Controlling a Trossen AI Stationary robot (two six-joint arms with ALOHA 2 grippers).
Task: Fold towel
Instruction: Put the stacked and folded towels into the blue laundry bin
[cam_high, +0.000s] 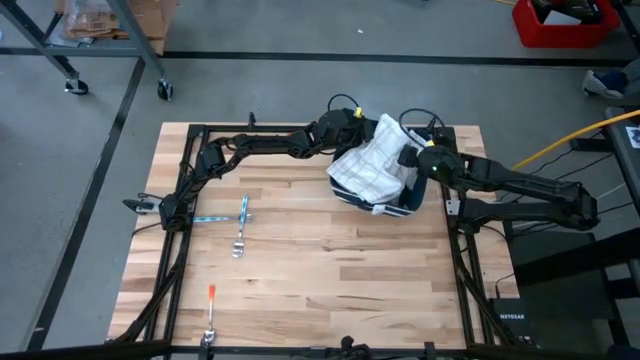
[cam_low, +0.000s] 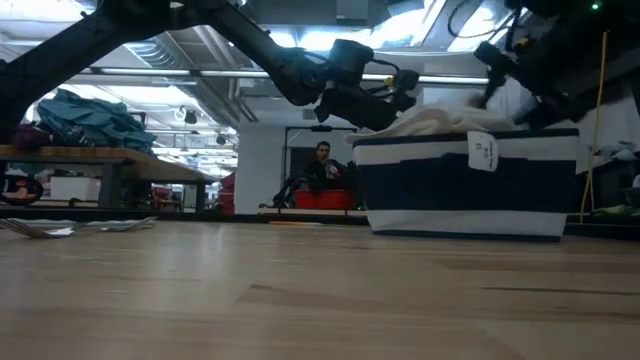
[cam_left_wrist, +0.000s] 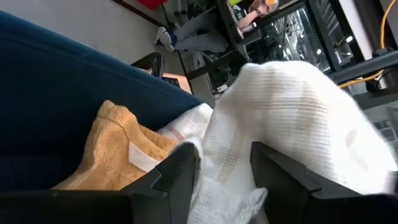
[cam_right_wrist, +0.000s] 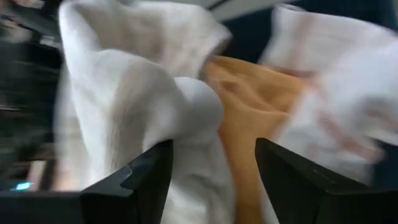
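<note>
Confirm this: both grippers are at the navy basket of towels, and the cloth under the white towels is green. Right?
Not quite. The cloth under the white towel is orange, as the left wrist view shows. Both the left gripper and right gripper are at the basket.

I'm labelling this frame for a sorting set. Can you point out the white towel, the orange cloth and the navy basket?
white towel (cam_high: 372, 160), high view, on the middle of the bunched cloth.
orange cloth (cam_left_wrist: 118, 152), left wrist view, on its crumpled middle.
navy basket (cam_low: 440, 190), low view, on its striped side wall.

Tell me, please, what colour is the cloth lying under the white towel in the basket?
Orange-yellow cloth, seen best in the left wrist view.
</note>
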